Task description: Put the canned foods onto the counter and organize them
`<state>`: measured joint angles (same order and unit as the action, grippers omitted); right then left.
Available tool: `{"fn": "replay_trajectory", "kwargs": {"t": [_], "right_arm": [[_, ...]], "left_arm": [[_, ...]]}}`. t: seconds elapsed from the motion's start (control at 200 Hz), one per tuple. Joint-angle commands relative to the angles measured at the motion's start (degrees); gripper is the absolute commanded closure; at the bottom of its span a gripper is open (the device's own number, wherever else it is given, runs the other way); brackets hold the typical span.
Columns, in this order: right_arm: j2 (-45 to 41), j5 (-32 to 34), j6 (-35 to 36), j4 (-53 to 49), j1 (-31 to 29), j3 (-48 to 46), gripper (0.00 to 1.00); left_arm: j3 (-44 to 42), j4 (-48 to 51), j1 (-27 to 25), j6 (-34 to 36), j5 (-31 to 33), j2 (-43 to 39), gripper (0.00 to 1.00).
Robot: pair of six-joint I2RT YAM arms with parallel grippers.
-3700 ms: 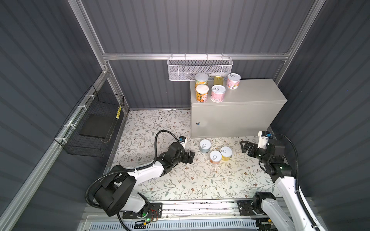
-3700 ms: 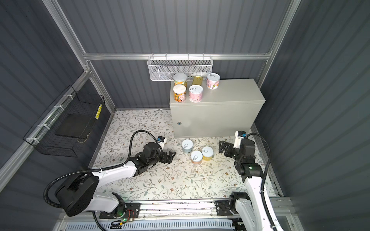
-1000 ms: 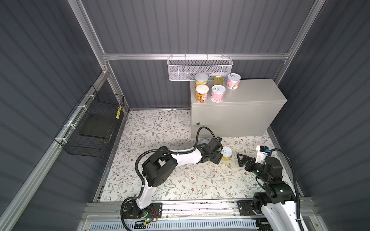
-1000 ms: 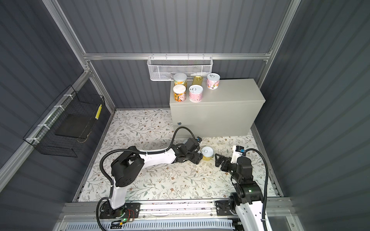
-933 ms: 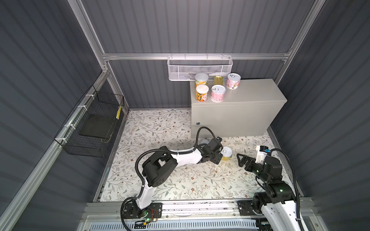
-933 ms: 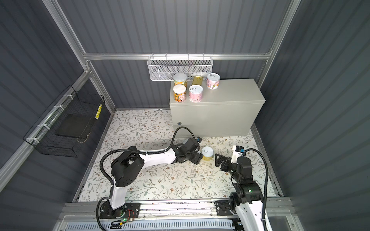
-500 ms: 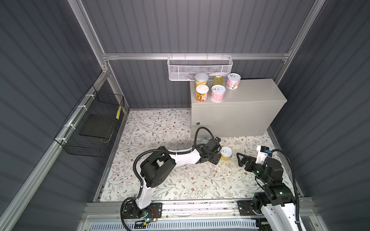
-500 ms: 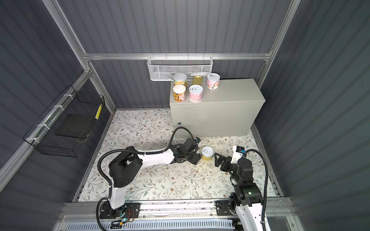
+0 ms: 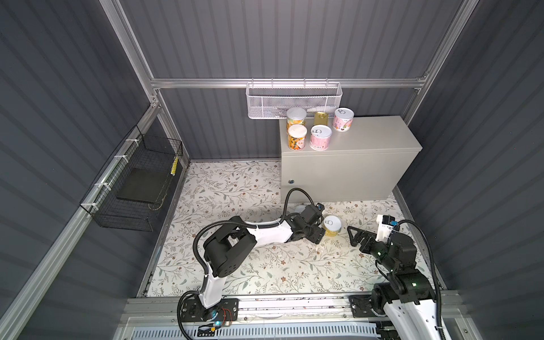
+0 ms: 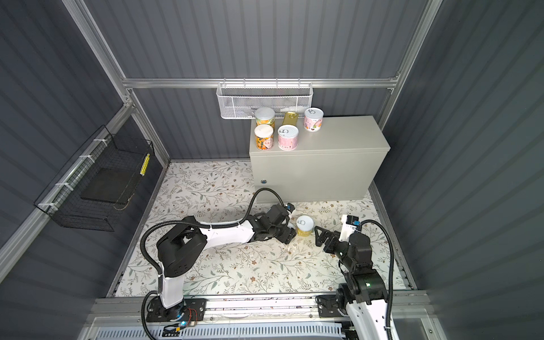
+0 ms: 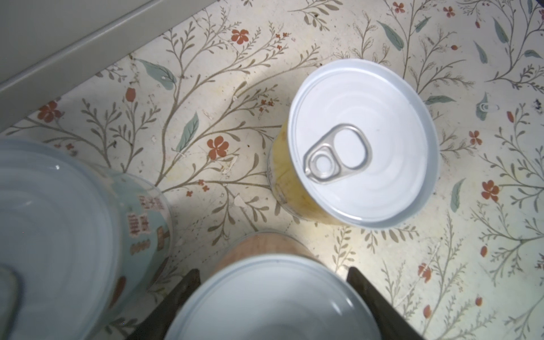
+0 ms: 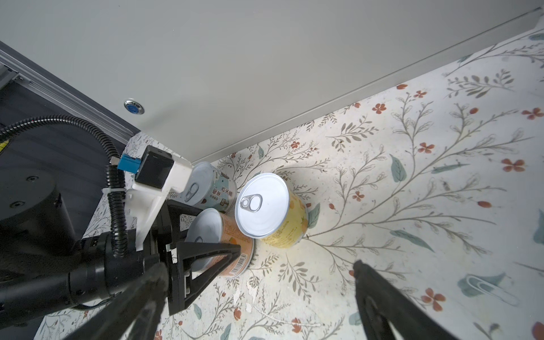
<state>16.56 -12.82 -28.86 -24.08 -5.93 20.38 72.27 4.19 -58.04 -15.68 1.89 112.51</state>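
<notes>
Orange can [image 12: 234, 235] in left claw [image 11: 270, 276], beside yellow can [image 12: 263, 203].

From high above the front rail [image 9: 294, 306], in both top views: looks steeply down from far off, takes in the whole floral floor [image 9: 235, 188] and the counter [image 9: 353, 164]. On the left wrist: points nearly straight down, very close over the orange can [image 11: 273, 294] and yellow can [image 11: 362, 144]. On the right wrist: sits low, faces the counter front from farther back, shares both cans with the left wrist view.

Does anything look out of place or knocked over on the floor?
Nothing is tipped or spilled. One oddity: a stray paperclip lies on the floral mat, well apart from the yellow can.
</notes>
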Motion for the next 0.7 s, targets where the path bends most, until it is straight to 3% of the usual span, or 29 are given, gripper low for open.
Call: {"fn": "replay_trajectory", "kwargs": {"t": [0.0,0.155,0.35,0.695], "right_arm": [[-0.2,1.6,-0.3,-1.5,-1.9,2.4,0.01],[2.1,9.6,2.6,-6.8,-7.1,6.4,0.01],[2.9,10.6,1.5,-5.2,-11.4,7.2,0.01],[10.3,18.1,1.7,-2.4,-22.7,11.0,0.01]], "left_arm": [[-0.8,-3.0,0.0,-0.9,-0.8,-4.2,0.52],[-4.0,-5.2,0.0,-0.5,0.0,-6.5,0.52],[-7.2,-5.9,0.0,-0.9,1.7,-10.0,0.53],[-14.1,-5.8,0.1,-3.7,5.3,-19.1,0.54]]}}
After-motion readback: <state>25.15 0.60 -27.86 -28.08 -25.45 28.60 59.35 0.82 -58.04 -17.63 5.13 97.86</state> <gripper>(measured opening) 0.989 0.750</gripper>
